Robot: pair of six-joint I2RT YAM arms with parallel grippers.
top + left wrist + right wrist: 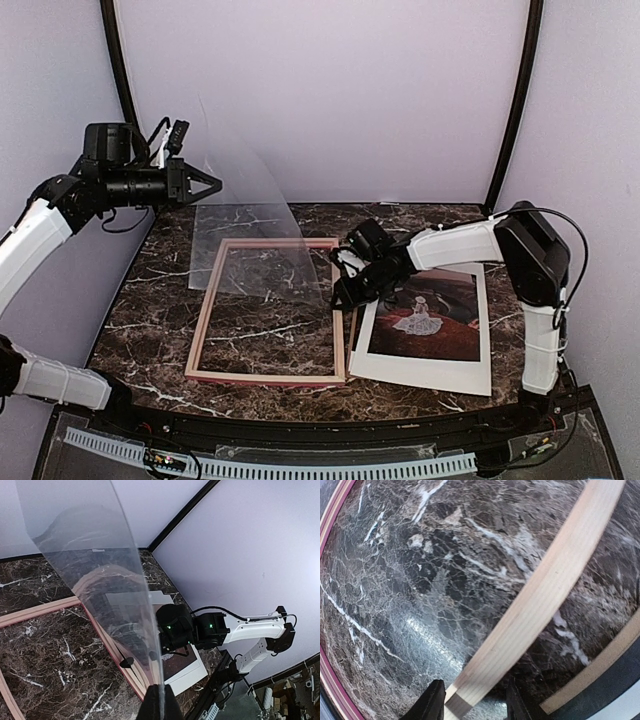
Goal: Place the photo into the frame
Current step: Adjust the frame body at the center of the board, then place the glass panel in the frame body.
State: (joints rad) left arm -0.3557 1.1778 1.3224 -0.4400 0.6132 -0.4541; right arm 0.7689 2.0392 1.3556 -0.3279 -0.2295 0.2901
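Photo [430, 322] lies face up on the marble table [150, 300], picture side showing, white border all round. It sits outside the frame [262, 378], just beside the frame's right rail. We can't tell whether the two edges touch.

Frame lies flat on the table left of the photo, long side running away from us, marble showing through its opening.

Left gripper [207, 185] is raised well above the table's far-left corner, arm up and pointing right. Its jaws are clamped tight on the edge of a clear sheet [255, 215]. In the left wrist view we see the sheet's thin edge pinched between the closed fingertips. The sheet bows up and over, then curves down toward the far end of the frame. We can't tell whether its lower end rests on the rail or on the table.

Right gripper [343, 292] is low at the frame's right rail, near the far-left corner of the photo. In the right wrist view its fingers [432, 705] stand apart, one on each side of the pale wooden rail. One finger is against the rail, and the other shows a gap, so we don't call it a grip.
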